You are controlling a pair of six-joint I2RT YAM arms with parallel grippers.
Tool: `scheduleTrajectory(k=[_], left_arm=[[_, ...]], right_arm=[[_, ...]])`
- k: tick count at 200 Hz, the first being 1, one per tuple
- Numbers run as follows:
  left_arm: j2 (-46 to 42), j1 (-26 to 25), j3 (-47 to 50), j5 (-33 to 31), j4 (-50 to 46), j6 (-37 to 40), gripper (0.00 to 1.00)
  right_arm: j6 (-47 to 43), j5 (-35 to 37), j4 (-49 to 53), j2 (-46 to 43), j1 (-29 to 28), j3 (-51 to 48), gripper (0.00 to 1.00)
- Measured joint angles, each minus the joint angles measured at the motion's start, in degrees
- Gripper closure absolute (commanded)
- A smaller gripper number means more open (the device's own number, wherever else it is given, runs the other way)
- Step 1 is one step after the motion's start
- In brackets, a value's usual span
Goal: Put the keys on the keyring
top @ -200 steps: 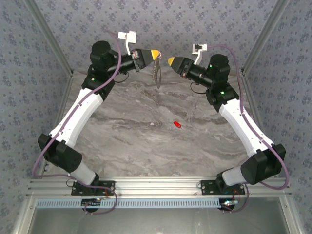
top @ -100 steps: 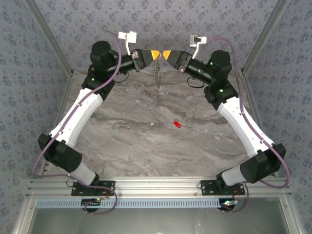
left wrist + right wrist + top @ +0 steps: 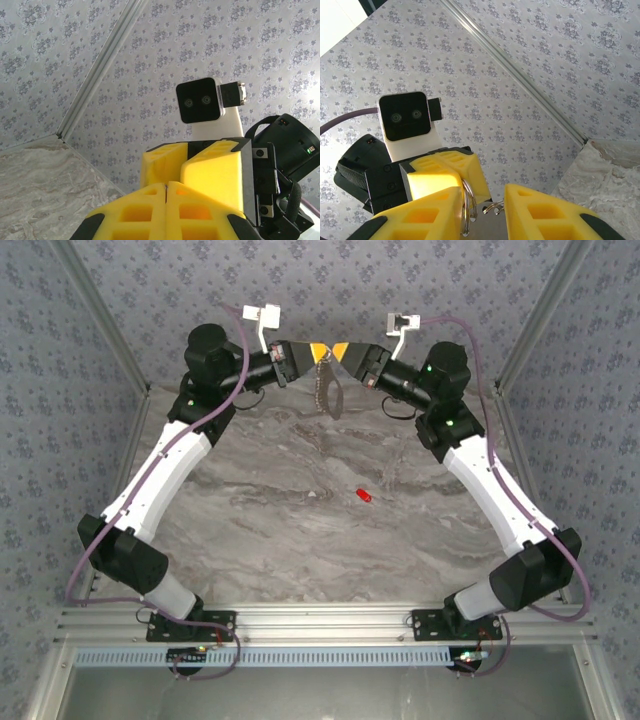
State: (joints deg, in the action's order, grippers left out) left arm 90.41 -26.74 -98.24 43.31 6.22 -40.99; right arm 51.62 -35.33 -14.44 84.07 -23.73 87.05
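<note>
My left gripper (image 3: 318, 348) is raised at the back of the table and shut on the keyring (image 3: 325, 388), which dangles below it. My right gripper (image 3: 342, 348) meets it tip to tip. In the right wrist view my right gripper (image 3: 482, 192) is open, and the silver coils of the keyring (image 3: 469, 210) lie between its fingers, close to the left one. The left gripper's fingers (image 3: 440, 175) pinch the ring just behind. In the left wrist view my left gripper (image 3: 166, 186) is pressed shut on a thin edge of metal. The red key (image 3: 364, 496) lies apart on the marble.
The marble table (image 3: 280, 530) stretches out below both raised arms. Patterned walls (image 3: 330, 280) close in behind and at both sides, with metal corner posts (image 3: 110, 330). The arm bases stand on the aluminium rail (image 3: 320, 620) at the near edge.
My right gripper has swung left until its tips meet the left gripper's. The dangling keyring has shifted a little to the right. The left arm and the red key have stayed put.
</note>
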Motion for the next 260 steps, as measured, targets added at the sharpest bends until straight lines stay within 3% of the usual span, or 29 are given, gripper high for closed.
scheduleTrajectory(k=[65,96,148,260], left_arm=[[0.00,0.00,0.00,0.00,0.00,0.00,1.00],[0.00,0.00,0.02,0.17,0.00,0.00,1.00],[0.00,0.00,0.00,0.26,0.04,0.00,1.00],[0.00,-0.02,0.00,0.42,0.00,0.00,1.00]], right_arm=[[0.52,0.00,-0.92,1.55,-0.02,0.31,0.80],[0.55,-0.04,-0.87,1.84,-0.04,0.52,0.80],[0.92,-0.22,-0.81,1.86,-0.04,0.55,0.68],[2.01,-0.20,-1.79,0.66,1.22,-0.92,0.67]])
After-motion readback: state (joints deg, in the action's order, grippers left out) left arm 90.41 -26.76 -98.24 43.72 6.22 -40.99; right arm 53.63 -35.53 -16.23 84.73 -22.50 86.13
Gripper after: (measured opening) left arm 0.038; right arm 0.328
